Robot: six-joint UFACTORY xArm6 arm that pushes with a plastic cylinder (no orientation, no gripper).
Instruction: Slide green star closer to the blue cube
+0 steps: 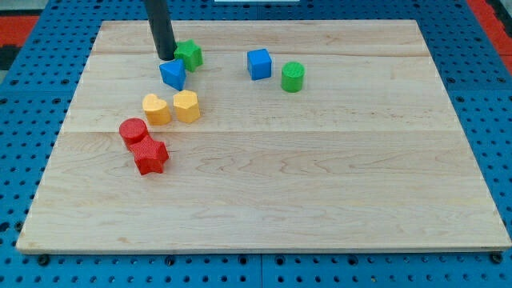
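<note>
The green star (pixel 190 54) lies near the board's top, left of centre. The blue cube (pixel 258 64) sits to its right, a gap of nearly two block widths apart. My tip (pixel 166 58) stands just left of the green star, touching or nearly touching it, and right above a blue triangular block (pixel 172 74).
A green cylinder (pixel 293 77) stands right of the blue cube. A yellow heart-like block (pixel 156 109) and a yellow hexagonal block (pixel 186 106) lie below the blue triangular block. A red cylinder (pixel 133 131) and a red star (pixel 150 155) lie lower left. The wooden board (pixel 320 176) rests on a blue pegboard.
</note>
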